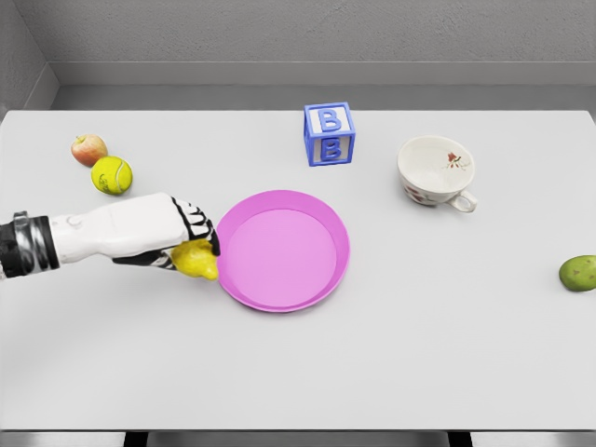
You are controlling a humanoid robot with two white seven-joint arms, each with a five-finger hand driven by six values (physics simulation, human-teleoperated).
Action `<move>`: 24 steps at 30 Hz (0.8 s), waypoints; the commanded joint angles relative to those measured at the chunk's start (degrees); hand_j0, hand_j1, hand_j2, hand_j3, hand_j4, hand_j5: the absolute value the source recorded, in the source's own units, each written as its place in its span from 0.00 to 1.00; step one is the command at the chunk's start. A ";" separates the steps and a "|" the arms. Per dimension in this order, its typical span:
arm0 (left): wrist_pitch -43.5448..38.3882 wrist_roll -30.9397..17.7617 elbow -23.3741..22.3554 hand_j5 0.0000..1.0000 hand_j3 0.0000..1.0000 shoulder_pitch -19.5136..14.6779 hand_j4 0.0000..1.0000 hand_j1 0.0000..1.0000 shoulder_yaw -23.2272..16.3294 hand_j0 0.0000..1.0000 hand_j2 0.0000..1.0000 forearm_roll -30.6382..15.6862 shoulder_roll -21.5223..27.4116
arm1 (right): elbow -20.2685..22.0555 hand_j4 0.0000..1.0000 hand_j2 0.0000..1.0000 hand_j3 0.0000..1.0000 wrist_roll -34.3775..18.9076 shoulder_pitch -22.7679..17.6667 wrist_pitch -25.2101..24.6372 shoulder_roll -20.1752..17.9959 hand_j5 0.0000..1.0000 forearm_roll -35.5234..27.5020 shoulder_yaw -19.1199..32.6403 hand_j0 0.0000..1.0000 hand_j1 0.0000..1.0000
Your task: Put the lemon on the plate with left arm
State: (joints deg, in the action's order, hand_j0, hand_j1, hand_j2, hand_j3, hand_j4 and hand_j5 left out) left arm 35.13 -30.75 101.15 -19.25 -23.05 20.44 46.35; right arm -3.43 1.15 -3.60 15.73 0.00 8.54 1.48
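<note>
Lemon (195, 259) pinched in the curled fingers of the left hand (186, 237), seemingly just above the bench (419, 354), right beside the pink plate (282, 249); the plate's centre lies to the hand's right, so travel goes rightward

Apple (88, 149), tennis ball (112, 175), letter block (329, 134), teacup (435, 170), green fruit (578, 273) on table (419, 354)

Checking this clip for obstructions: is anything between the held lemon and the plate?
Nothing visible. The left hand holds the lemon right at the pink plate's left rim, and the plate holds nothing.
</note>
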 commanded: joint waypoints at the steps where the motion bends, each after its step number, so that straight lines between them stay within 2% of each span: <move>1: -0.13 -0.01 0.10 0.40 0.40 0.00 0.40 0.40 -0.07 0.40 0.40 0.13 -1.35 | 0.01 1.00 1.00 1.00 -0.01 0.00 0.00 0.00 1.00 -0.02 0.01 1.00 1.00; 9: -0.13 -0.28 0.10 0.40 0.40 -0.53 0.40 0.40 -0.16 0.40 0.40 0.66 -4.77 | 0.01 1.00 1.00 1.00 -0.01 0.00 0.00 0.00 1.00 -0.02 0.01 1.00 1.00; 21: -0.13 -0.45 0.10 0.40 0.40 -2.28 0.40 0.40 -0.33 0.40 0.40 4.43 -11.28 | 0.01 1.00 1.00 1.00 -0.01 0.00 0.00 0.00 1.00 -0.02 0.01 1.00 1.00; 24: -0.13 -1.77 0.10 0.40 0.40 -3.08 0.40 0.40 -1.47 0.40 0.40 4.35 -12.51 | 0.01 1.00 1.00 1.00 -0.01 0.00 0.00 0.00 1.00 -0.02 0.01 1.00 1.00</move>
State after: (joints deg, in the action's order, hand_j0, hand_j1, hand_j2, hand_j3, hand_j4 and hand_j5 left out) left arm 35.15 -31.88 101.23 -22.32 -24.09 24.96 34.92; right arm -3.43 1.15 -3.60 15.73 0.00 8.54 1.48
